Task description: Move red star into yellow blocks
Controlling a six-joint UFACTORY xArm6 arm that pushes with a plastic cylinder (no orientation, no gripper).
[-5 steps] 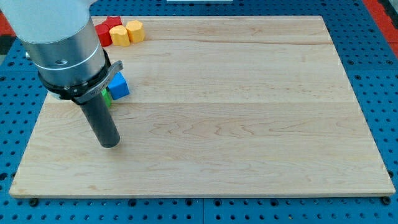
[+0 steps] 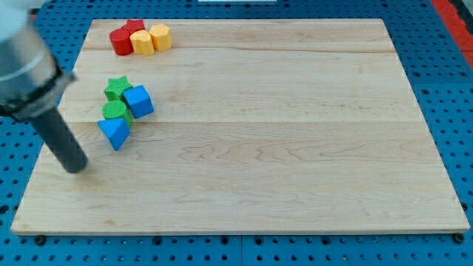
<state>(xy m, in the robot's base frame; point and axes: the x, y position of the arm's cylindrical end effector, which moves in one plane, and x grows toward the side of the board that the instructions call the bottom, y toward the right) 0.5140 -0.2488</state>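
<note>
A red star [image 2: 134, 28] sits at the view's top left, touching a red cylinder [image 2: 120, 41] on its left and two yellow blocks [image 2: 143, 42] [image 2: 160, 36] on its right. My tip [image 2: 75, 166] rests on the board near the view's left edge, well below this cluster and to the lower left of a blue triangle [image 2: 114, 133].
A green star [image 2: 116, 89], a blue cube [image 2: 138, 101], a green cylinder [image 2: 115, 111] and the blue triangle form a tight group at the left. The wooden board [image 2: 295, 133] lies on a blue pegboard table.
My tip has slid to the view's left, away from the blue and green group. The rod no longer hides the green blocks and the blue triangle.
</note>
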